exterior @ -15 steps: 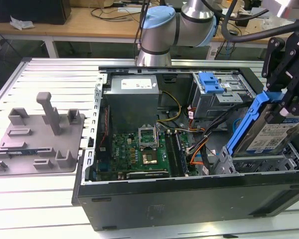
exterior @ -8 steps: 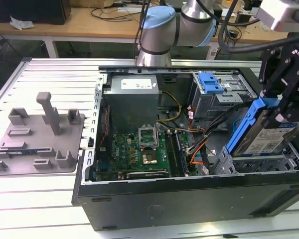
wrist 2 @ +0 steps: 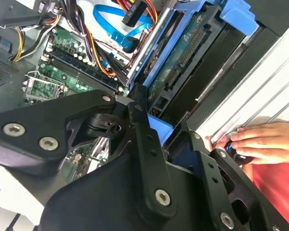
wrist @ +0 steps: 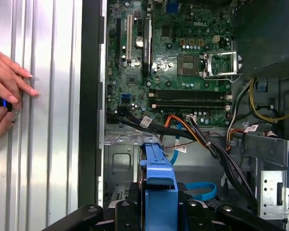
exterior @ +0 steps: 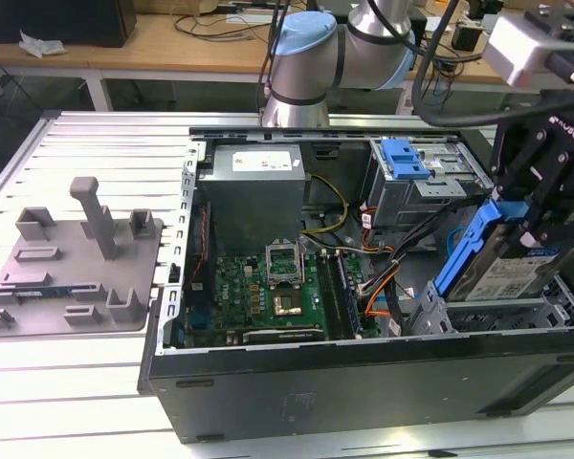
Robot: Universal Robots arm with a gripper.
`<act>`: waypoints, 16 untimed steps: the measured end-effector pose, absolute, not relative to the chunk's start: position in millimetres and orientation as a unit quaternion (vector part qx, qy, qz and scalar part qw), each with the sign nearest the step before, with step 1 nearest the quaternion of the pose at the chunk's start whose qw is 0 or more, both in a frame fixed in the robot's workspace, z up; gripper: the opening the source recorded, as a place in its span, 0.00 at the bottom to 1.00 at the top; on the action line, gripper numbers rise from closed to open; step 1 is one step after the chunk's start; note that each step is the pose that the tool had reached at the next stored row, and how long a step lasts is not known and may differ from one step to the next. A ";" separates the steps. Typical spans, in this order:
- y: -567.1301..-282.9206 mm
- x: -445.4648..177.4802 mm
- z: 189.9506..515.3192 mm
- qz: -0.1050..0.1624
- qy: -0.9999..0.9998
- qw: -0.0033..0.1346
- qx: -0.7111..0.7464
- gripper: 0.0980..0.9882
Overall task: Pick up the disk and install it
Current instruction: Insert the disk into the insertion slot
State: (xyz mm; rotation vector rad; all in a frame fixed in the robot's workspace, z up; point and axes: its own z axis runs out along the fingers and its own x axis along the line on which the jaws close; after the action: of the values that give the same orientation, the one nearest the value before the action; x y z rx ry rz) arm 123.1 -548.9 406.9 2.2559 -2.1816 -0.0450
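The disk (exterior: 505, 275) is a flat silver drive with a white-and-blue printed label, the print too small for me to read, framed by a blue bracket (exterior: 462, 251). I see it tilted on edge at the exterior view's right, over the grey drive cage (exterior: 502, 311) in a corner of the open computer case (exterior: 316, 382). The claw (exterior: 522, 220) is clamped on the disk from above, and its black body carries white lettering. In the first wrist view the blue bracket sits between the black fingers (wrist: 130, 216). In the second wrist view the disk's green circuit-board underside faces the camera.

Inside the case lie the motherboard (exterior: 268, 296), orange and black cables (exterior: 383, 287), a grey power-supply box (exterior: 258, 191) with a white sticker, and a bare blue clip (exterior: 405, 158). A person's hand (wrist: 7, 91) rests on the slatted counter (exterior: 86, 143) just beside the case. A grey fixture tray (exterior: 77, 268) lies at the exterior view's left
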 end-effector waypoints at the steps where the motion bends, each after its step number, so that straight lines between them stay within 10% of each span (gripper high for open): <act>1: -549.0 123.1 405.3 -0.014 -0.695 0.002 0.719 0.30; 16: -549.2 123.2 402.8 -0.014 -0.695 0.002 0.719 0.45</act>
State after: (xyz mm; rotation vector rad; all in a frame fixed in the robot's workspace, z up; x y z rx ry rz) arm 123.2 -549.2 402.8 2.2557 -2.1814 -0.0450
